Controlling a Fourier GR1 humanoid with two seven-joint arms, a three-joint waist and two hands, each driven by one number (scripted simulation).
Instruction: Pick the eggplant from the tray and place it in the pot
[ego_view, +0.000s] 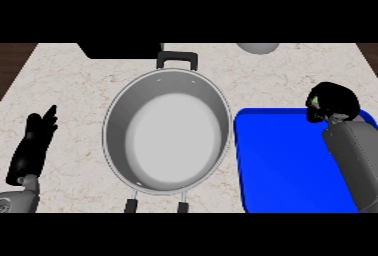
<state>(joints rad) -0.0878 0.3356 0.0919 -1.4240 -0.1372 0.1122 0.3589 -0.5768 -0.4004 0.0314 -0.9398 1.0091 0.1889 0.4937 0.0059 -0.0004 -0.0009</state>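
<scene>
so, starting at the left edge, the left hand (33, 145) rests open on the pale tabletop (81, 90), fingers straight and pointing away from the robot, well apart from everything it could help with. it plays no part in this step, by my reading.

next comes the pot (168, 132), a wide steel oval with nothing in it, its long axis running away from the robot, one black handle at the far end and a pair of handle stubs at the near end. its right rim sits just beside the blue tray (284, 165).

over the tray's far right corner the right hand (332, 102) is curled into a ball, fingers wrapped inward. a small speck of green shows at its left side, which i take to be the eggplant's stem cap, so the hand seems to be closed around the eggplant. the eggplant's body is hidden by the fingers, so its long axis and heading cannot be told; no other eggplant lies on the bare blue of the tray.

to do the step well, as i judge it: lift clear of the tray's rim, carry leftward over the pot's near wall, and aim for the pale middle of the pot's floor rather than its edge. lining the eggplant along the pot's long axis would give it the most room. let go low, once the hand is inside the rim.
</scene>
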